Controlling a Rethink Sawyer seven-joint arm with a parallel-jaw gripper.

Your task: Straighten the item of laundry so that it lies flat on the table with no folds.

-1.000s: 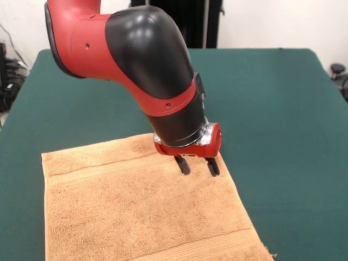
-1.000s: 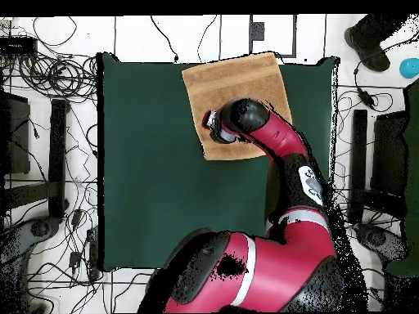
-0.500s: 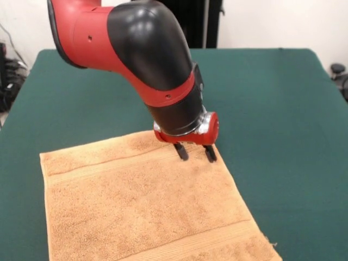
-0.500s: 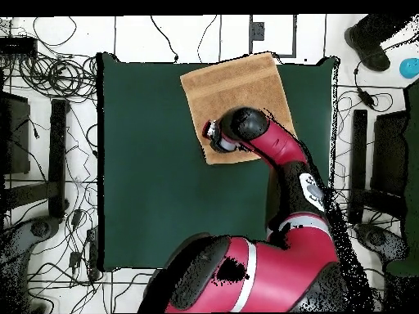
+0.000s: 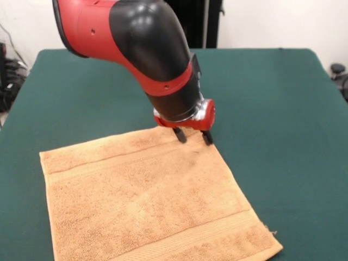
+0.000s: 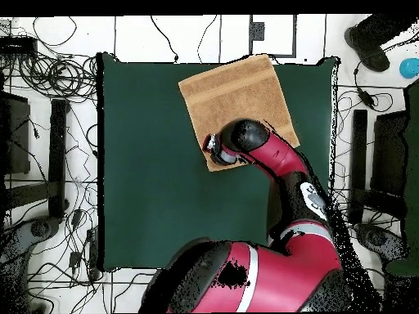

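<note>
The table [image 5: 272, 98] is covered edge to edge in plain dark green cloth, and most of that surface is bare. One item lies directly on it: a tan-orange terry towel [image 5: 147, 206], spread open and slightly skewed to the table edges, with a woven band visible near two opposite sides. In the overhead view the towel [image 6: 237, 94] sits against one long edge of the table [image 6: 139, 163], well apart from the others.

towel [image 5: 147, 201]: we see it spread flat, turned askew, woven bands showing
table [image 5: 272, 98]: green cloth, towel at its near edge
gripper [image 5: 193, 136]: fingers parted, tips at towel's far corner
</note>
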